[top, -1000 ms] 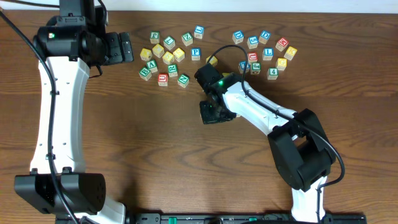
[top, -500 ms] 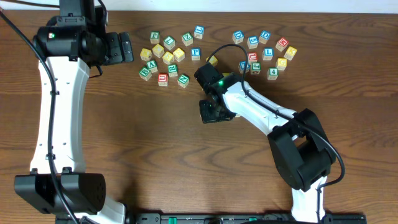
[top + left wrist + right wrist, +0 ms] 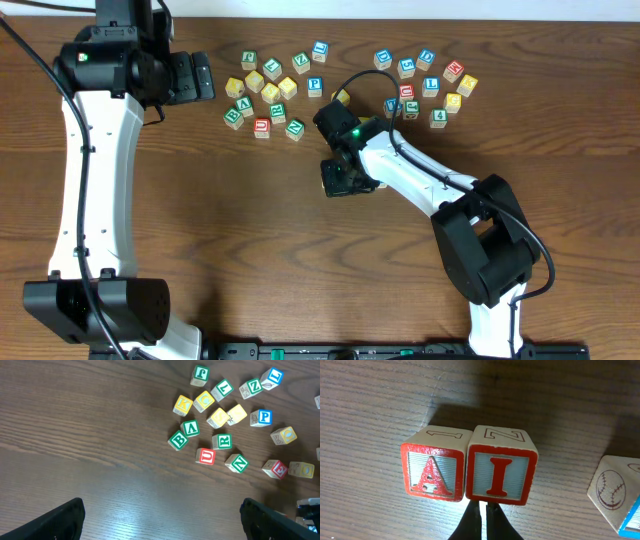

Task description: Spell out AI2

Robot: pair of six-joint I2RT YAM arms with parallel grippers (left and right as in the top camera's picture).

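A [image 3: 432, 472] and I [image 3: 500, 477] set touching, in order, on desk [image 3: 250, 250] below loose cubes [image 3: 270, 92]. Right end effector [image 3: 480, 510] fully closed, empty, at their seam. Left end effector [image 3: 162, 520] wide apart, empty. 2 unplaced; cannot pick it out among cubes.

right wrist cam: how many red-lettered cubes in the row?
2. The wooden cube with a red A sits left; the wooden cube with a red I touches its right side. Others may lie off-frame.
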